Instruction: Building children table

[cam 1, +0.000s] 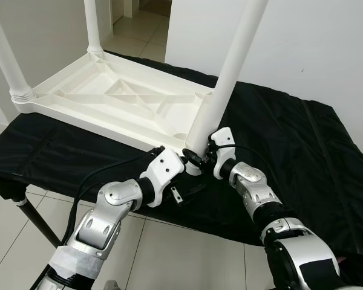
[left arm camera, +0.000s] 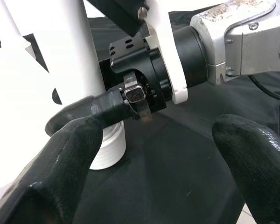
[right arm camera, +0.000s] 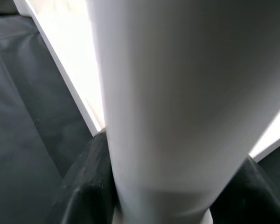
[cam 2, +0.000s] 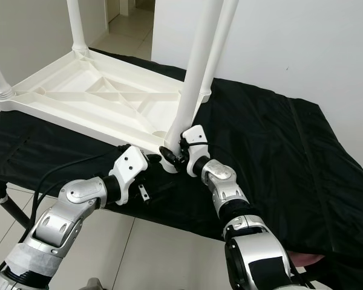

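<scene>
No readable text, label, brand, number or sign appears anywhere: the white table top [cam 1: 115, 99], its legs, the black cloth [cam 1: 278, 139] and both arms carry none.

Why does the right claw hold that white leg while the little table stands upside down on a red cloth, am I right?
Nearly. The cloth is black, not red, as the left eye view shows. The rest holds: the white table lies upside down on it, and the right claw is closed around the base of the near white leg, with the left claw open beside it.
</scene>
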Controlling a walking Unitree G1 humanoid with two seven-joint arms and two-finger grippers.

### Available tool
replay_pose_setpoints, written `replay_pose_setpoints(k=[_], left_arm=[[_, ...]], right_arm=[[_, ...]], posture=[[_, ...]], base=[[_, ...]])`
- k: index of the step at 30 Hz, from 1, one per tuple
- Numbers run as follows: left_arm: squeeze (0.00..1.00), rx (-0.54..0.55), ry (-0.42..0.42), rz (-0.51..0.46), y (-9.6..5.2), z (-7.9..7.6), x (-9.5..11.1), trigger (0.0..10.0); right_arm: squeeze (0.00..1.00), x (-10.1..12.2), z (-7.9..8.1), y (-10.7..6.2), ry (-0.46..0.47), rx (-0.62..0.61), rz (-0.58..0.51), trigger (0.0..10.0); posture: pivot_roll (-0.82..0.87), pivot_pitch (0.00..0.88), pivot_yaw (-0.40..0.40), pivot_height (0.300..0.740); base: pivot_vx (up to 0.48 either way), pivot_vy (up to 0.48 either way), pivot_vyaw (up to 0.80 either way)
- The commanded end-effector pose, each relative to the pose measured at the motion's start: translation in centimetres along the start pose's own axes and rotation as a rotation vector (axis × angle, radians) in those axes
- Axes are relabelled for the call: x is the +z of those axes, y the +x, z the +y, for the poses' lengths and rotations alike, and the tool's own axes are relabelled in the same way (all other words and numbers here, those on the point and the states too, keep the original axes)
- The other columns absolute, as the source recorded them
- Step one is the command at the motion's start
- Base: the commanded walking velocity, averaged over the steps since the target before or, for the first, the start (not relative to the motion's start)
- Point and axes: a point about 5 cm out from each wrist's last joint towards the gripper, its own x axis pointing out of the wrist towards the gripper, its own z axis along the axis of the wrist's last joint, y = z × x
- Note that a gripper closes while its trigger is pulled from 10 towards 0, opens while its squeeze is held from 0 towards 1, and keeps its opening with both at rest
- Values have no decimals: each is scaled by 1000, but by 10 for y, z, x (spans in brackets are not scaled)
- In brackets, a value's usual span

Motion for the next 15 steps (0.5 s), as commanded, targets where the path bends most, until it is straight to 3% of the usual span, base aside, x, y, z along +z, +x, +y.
replay_pose_setpoints(k=[1,12,13,15], left_arm=[[0,30,3,-1,0,0,1,10000],[0,23,5,-5,2,-1,1,10000],[0,18,6,-6,3,-1,1,10000],[0,16,6,-6,3,-1,1,10000]], right_arm=[[0,-8,6,1,-8,66,55,0],[0,-11,-6,-7,21,30,39,0],[0,-11,-9,-9,34,-2,31,10000],[0,-11,-12,-11,34,-28,26,10000]], posture=[[84,0,-139,740],[73,0,-137,740],[67,0,-138,740],[67,0,-138,740]], base=[[0,0,0],[0,0,0],[0,0,0],[0,0,0]])
